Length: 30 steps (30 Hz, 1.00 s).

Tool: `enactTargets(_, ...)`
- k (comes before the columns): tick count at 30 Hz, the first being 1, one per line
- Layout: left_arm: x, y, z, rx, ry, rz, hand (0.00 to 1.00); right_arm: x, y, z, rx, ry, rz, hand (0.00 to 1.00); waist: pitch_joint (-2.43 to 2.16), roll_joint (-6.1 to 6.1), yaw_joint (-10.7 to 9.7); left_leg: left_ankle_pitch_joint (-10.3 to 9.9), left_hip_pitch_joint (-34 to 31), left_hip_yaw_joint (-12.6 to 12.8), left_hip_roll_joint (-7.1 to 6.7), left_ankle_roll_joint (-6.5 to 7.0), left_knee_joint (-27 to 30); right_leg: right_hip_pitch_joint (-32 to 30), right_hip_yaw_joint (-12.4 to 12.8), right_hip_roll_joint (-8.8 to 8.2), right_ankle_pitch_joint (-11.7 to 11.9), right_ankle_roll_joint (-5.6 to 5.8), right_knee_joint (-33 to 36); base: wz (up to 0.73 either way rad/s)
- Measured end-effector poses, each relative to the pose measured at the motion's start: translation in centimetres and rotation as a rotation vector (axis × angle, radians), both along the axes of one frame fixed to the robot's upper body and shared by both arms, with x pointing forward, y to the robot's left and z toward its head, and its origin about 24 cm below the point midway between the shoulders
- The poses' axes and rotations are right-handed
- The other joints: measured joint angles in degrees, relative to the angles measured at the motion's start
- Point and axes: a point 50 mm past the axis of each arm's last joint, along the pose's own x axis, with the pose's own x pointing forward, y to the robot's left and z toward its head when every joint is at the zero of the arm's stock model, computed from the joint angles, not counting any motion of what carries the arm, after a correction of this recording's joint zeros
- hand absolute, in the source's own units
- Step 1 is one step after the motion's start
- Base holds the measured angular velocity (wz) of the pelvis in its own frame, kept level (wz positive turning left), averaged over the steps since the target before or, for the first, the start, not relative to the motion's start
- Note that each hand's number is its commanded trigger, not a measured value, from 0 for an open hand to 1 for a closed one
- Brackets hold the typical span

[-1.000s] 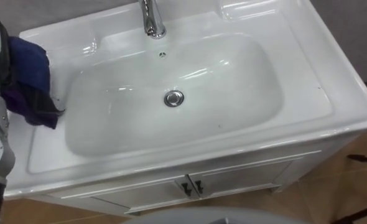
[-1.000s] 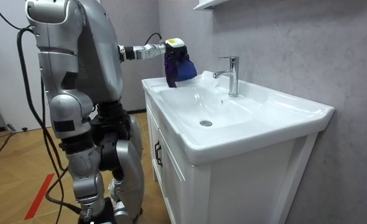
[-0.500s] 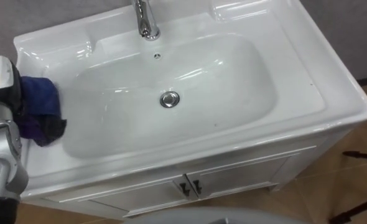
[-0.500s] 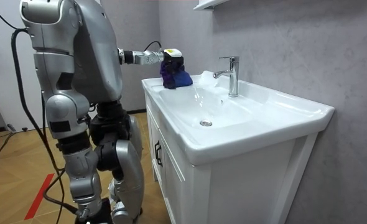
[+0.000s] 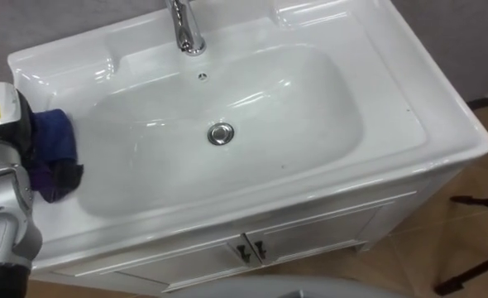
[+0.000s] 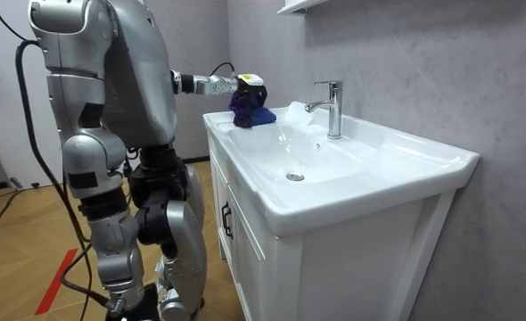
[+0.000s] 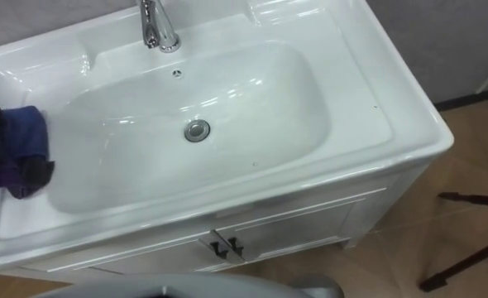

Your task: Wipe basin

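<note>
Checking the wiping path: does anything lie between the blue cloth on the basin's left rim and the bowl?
Nothing visible does. The cloth, with the left hand on it, lies on the rim at the bowl's edge. Inside the basin there is just the drain, and the faucet stands at the back rim, off that path.

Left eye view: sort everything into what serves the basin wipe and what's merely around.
In the job: basin; blue cloth on its left rim; left hand on the cloth.
Just there: faucet; drain; cabinet doors below.
</note>
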Motion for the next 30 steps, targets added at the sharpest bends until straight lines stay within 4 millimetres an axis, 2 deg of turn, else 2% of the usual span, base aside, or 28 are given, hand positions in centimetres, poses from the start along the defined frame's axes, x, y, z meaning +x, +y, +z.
enactTargets(15, -0.5, 0.4, -1.4, -0.074, 0.064, 0.055, 0.00, 0.0, 0.2, -0.1, 0.008, 0.014, 0.045, 0.00, -0.15, -0.03, 0.0, 0.0, 1.0, 0.3, 0.01, 0.00, 0.0, 0.5, 0.6, 0.12, 0.0, 0.00, -0.1, -0.01)
enactTargets(22, -0.5, 0.4, -1.6, -0.095, 0.086, 0.064, 0.00, 0.0, 0.2, -0.1, 0.008, 0.014, 0.048, 0.00, -0.16, 0.00, 0.1, 0.0, 1.0, 0.4, -0.01, 0.00, 0.1, 0.7, 0.8, 0.13, 0.0, 0.04, -0.1, 0.00)
enactTargets(26, -0.5, 0.4, -1.6, -0.109, 0.090, 0.068, 0.00, 0.1, 0.2, -0.1, 0.008, 0.011, 0.056, 0.00, -0.33, 0.19, 0.2, 0.0, 0.9, 0.3, -0.02, 0.00, 0.3, 0.5, 0.7, 0.10, 0.0, 0.04, 0.0, 0.00)
enactTargets(30, 0.1, 0.2, -1.1, -0.110, 0.067, 0.060, 0.00, 0.1, 0.2, -0.1, 0.004, 0.008, 0.060, 0.00, -0.33, 0.17, 0.1, 0.0, 0.8, 0.2, -0.03, 0.00, 0.3, 0.7, 0.5, 0.04, 0.0, 0.05, -0.1, 0.03)
